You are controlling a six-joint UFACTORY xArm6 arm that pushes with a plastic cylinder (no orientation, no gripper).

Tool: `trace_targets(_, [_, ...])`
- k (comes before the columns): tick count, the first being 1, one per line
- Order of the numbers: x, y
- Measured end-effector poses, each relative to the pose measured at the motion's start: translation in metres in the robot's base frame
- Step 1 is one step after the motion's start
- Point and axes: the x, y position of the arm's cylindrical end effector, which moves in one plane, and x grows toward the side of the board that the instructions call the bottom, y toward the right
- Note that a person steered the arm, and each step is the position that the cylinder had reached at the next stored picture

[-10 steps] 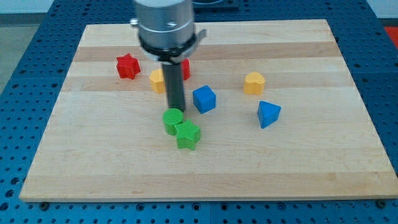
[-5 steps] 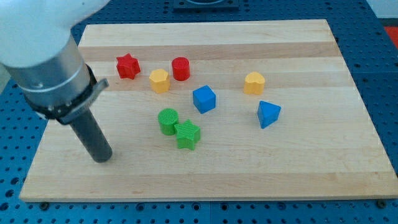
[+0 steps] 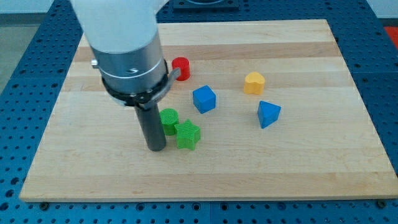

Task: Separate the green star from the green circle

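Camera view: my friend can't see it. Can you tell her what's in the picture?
My tip rests on a wooden board, just left of a green star touching a green circle. Red, blue and yellow blocks lie farther off.

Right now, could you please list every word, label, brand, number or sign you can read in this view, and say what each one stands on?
There is no readable text in this view.
Green star, green circle, red cylinder, blue cube, blue wedge-like block, yellow block: no markings.
Wooden board: only grain, no print.
Arm housing above my tip: no legible label.
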Motion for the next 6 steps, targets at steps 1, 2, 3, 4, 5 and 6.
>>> trace_targets(1, [0.000, 0.022])
trace_targets(2, [0.000, 0.040])
trace_targets(3, [0.000, 0.052])
trace_targets(4, [0.000, 0.057])
trace_targets(5, [0.000, 0.065])
trace_targets(6, [0.000, 0.061])
